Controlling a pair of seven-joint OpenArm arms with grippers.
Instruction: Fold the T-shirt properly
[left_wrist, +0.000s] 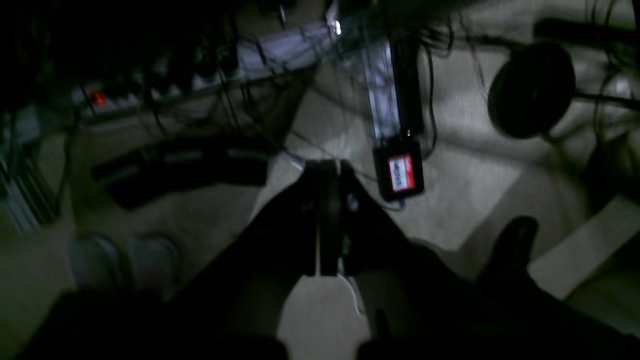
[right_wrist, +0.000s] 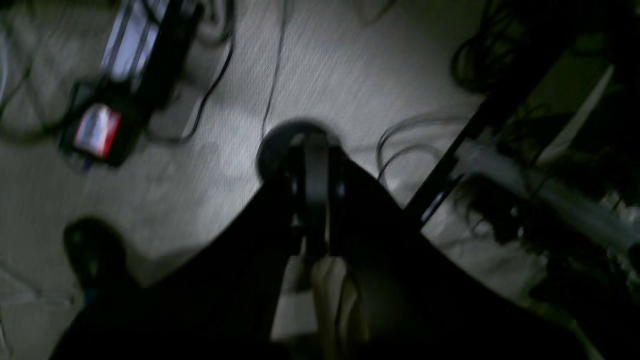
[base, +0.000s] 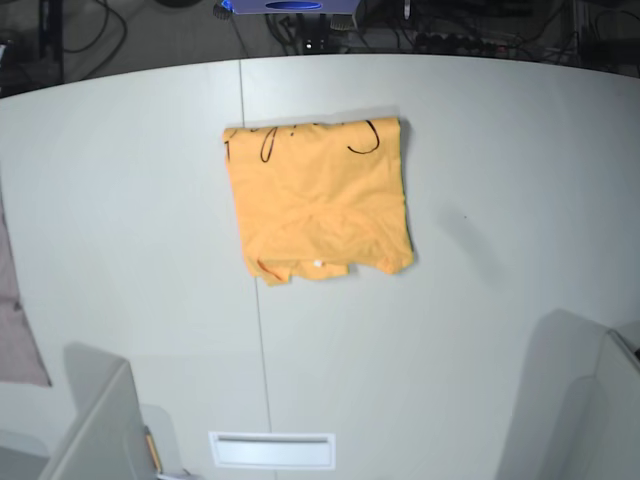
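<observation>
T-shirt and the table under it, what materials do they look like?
T-shirt: soft knit fabric, likely cotton, matte orange-yellow; it lies limp with shallow wrinkles and thin black line markings. Table: hard, smooth pale grey panels, probably laminate; a straight seam runs across it.

I see a pale pinkish-grey cloth (base: 18, 330) at the grey tabletop's (base: 500, 200) edge, cables (base: 90, 30) beyond it.

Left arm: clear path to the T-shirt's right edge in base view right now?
Probably yes. The T-shirt lies folded and flat on the table with bare surface around that edge. Neither arm shows in the base view; the left gripper is shut, pointing at the floor.
</observation>
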